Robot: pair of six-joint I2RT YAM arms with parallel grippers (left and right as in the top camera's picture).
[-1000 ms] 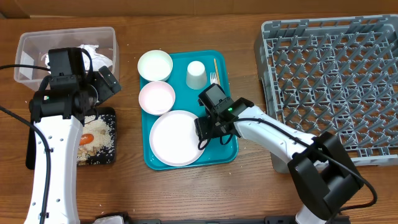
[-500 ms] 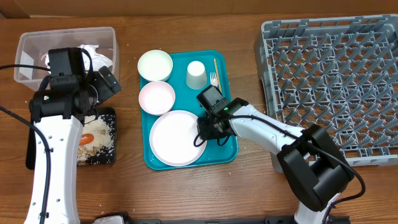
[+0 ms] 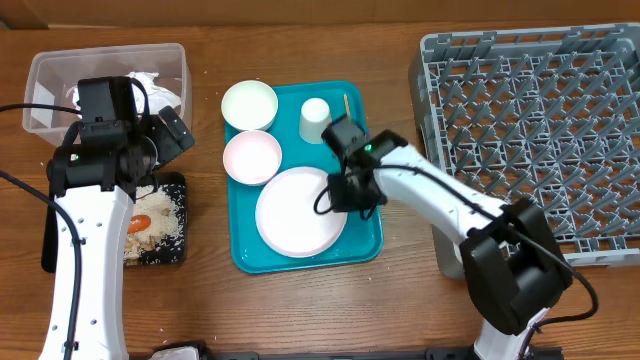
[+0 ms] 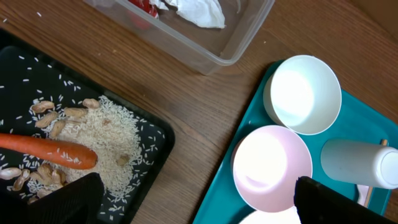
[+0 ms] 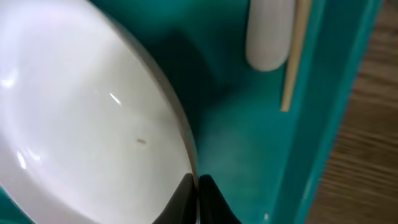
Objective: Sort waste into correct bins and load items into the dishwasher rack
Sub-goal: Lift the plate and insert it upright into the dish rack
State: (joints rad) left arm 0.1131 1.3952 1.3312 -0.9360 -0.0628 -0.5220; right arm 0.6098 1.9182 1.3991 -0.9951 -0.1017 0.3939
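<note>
The right arm (image 3: pixel 420 195) hides the white plate's (image 3: pixel 295 215) right rim and part of the teal tray (image 3: pixel 245 250). Left of that tray, the left arm (image 3: pixel 95 220) covers half the black tray (image 3: pixel 184 215). Right of it, the dishwasher rack (image 3: pixel 540 120) runs off-frame.

The overhead view looks straight down on the whole bench (image 3: pixel 300 310), with the teal tray (image 3: pixel 288 100) near mid-frame and the grey rack (image 3: pixel 530 130) right of it. The left wrist view looks down from nearer, over the bench just left of the teal tray, catching its left edge, the black tray (image 4: pixel 18 68) and the clear tub (image 4: pixel 211 50). The right wrist view sits very close above the teal tray's right side, filled by the rim of the white plate (image 5: pixel 81 112). All three share the teal tray.
</note>
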